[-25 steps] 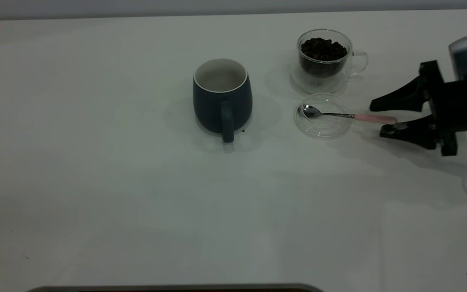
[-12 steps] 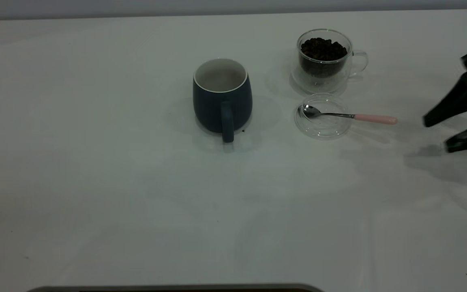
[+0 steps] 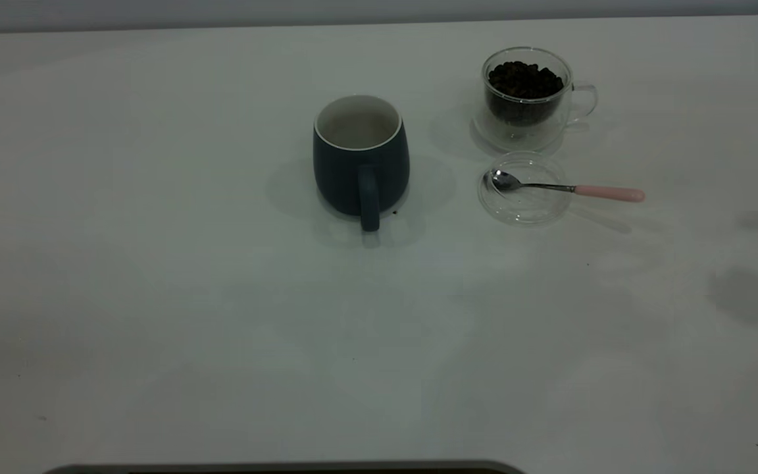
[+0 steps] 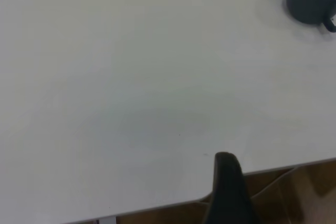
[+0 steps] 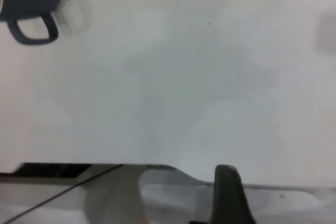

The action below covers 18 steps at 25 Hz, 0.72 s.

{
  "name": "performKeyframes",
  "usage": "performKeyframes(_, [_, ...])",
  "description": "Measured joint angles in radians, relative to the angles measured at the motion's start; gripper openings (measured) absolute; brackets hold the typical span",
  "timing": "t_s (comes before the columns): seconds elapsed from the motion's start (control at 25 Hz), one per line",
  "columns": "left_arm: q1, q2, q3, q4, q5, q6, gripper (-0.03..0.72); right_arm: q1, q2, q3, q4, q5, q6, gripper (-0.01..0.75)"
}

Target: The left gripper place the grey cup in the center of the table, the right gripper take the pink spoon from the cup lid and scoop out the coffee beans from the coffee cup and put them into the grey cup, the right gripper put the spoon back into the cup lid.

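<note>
While the dark blue-grey ceramic mug (image 3: 360,158) stands mid-desk (image 3: 155,296), its white inside bare, dark beans (image 3: 524,80) fill the clear glass cup (image 3: 528,99). Pink-handled metal spoon (image 3: 566,188) bowl rests in the clear round lid (image 3: 524,188). Gripper openings: cannot tell.

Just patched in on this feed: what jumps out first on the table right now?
The grey cup stands near the middle of the table, handle toward the camera. To its right, the coffee cup holds coffee beans, and in front of it the pink spoon lies with its bowl in the cup lid.
</note>
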Motion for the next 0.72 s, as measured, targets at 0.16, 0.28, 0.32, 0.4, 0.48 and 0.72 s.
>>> performKeyframes(0.16, [0.0, 0.0, 0.0, 0.0, 0.0, 0.0, 0.565, 0.008, -0.251, 0.081, -0.103, 0.032, 0.009, 0.535])
performKeyframes(0.28, [0.0, 0.0, 0.0, 0.0, 0.0, 0.0, 0.565, 0.008, -0.444, 0.116, -0.205, 0.088, 0.01, 0.535])
performKeyframes(0.32, [0.0, 0.0, 0.0, 0.0, 0.0, 0.0, 0.565, 0.008, -0.497, 0.124, -0.234, 0.112, 0.01, 0.535])
performKeyframes(0.4, [0.0, 0.0, 0.0, 0.0, 0.0, 0.0, 0.565, 0.008, -0.622, 0.137, -0.272, 0.158, 0.011, 0.535])
performKeyframes(0.48, [0.0, 0.0, 0.0, 0.0, 0.0, 0.0, 0.565, 0.008, -0.734, 0.157, -0.293, 0.176, 0.008, 0.535])
performKeyframes(0.72, [0.0, 0.0, 0.0, 0.0, 0.0, 0.0, 0.565, 0.02, -1.044, 0.249, -0.291, 0.177, -0.029, 0.536])
